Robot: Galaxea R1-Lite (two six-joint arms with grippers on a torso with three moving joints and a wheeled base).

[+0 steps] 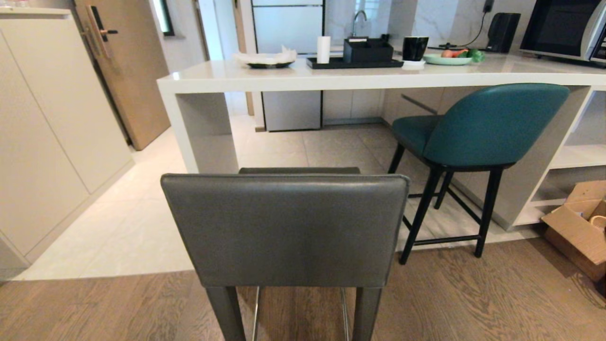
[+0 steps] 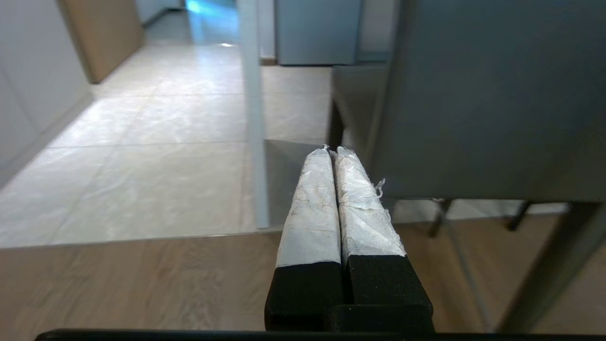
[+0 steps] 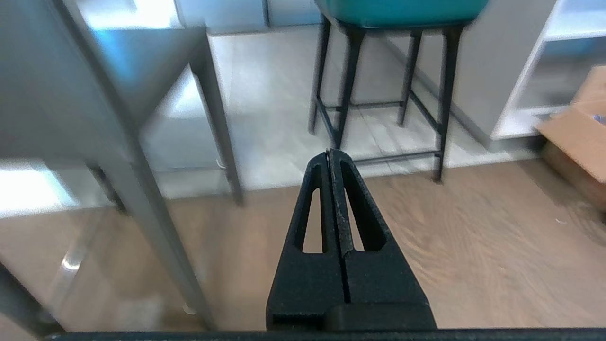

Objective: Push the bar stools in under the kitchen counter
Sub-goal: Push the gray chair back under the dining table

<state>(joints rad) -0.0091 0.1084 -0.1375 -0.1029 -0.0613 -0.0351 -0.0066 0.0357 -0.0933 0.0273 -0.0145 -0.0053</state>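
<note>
The grey bar stool (image 1: pixel 285 227) stands right in front of me on the wood floor, its low back toward me, clear of the kitchen counter (image 1: pixel 303 78). The teal bar stool (image 1: pixel 478 125) stands at the right with its seat partly under the counter. Neither arm shows in the head view. My left gripper (image 2: pixel 331 150) is shut and empty, low beside the grey stool's back (image 2: pixel 492 99). My right gripper (image 3: pixel 330 152) is shut and empty on the stool's other side, by its leg (image 3: pixel 142 189), pointing toward the teal stool's legs (image 3: pixel 341 90).
A cardboard box (image 1: pixel 580 225) lies on the floor at the right, beside the counter's open white shelves (image 1: pixel 575 158). White cabinets (image 1: pixel 52 128) and a wooden door (image 1: pixel 125 71) line the left. A tray, cups and plates sit on the counter top.
</note>
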